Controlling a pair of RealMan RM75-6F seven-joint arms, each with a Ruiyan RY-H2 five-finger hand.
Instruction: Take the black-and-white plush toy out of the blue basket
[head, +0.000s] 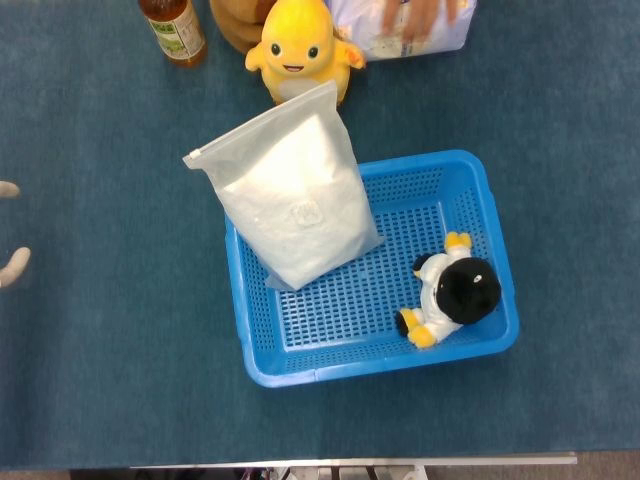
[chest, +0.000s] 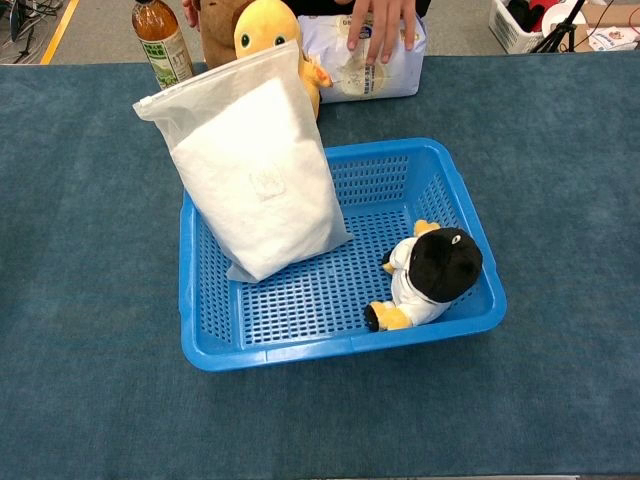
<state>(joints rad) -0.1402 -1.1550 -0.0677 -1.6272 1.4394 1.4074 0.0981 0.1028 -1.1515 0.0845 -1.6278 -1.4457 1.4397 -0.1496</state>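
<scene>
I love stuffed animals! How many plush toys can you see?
2. The black-and-white plush toy lies in the blue basket, near its right wall. The yellow plush toy stands behind the white bag. Others may be hidden.
</scene>
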